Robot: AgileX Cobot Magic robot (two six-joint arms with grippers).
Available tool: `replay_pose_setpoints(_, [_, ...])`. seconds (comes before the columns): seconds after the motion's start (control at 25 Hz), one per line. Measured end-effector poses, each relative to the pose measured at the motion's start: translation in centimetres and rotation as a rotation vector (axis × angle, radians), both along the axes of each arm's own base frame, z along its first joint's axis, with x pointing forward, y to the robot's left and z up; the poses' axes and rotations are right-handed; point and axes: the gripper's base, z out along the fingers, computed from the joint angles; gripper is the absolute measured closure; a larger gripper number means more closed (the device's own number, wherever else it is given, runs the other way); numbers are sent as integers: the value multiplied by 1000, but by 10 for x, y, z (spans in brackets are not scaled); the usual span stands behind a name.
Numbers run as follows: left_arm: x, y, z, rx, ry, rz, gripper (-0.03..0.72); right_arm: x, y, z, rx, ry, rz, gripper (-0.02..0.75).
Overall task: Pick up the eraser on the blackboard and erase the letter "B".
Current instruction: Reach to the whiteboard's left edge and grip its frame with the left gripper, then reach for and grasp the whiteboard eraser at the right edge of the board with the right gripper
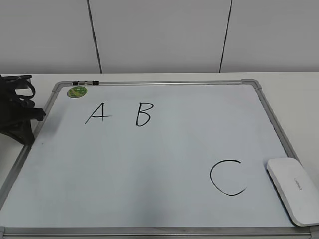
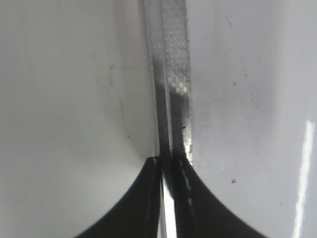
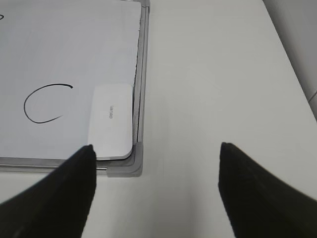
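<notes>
A white table point(image 1: 299, 82) fills the room's foreground, its bare top showing along the far edge and out to the right. Behind it stands a pale grey wall point(image 1: 159, 35) made of panels, split by two thin dark seams point(image 1: 94, 36) that run down to the tabletop. From the right wrist view, the table point(image 3: 208, 74) spreads wide and plain, and at the upper right corner its edge meets a grey floor or wall strip point(image 3: 297, 34), too blurred to tell which.
</notes>
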Motion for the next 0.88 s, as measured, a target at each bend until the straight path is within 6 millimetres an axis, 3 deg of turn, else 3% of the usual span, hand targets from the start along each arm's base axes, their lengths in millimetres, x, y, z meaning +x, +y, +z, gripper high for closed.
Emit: replay_pose_setpoints(0.88, [0, 0, 1, -9, 3, 18, 677, 0, 0, 0, 2, 0, 1, 147])
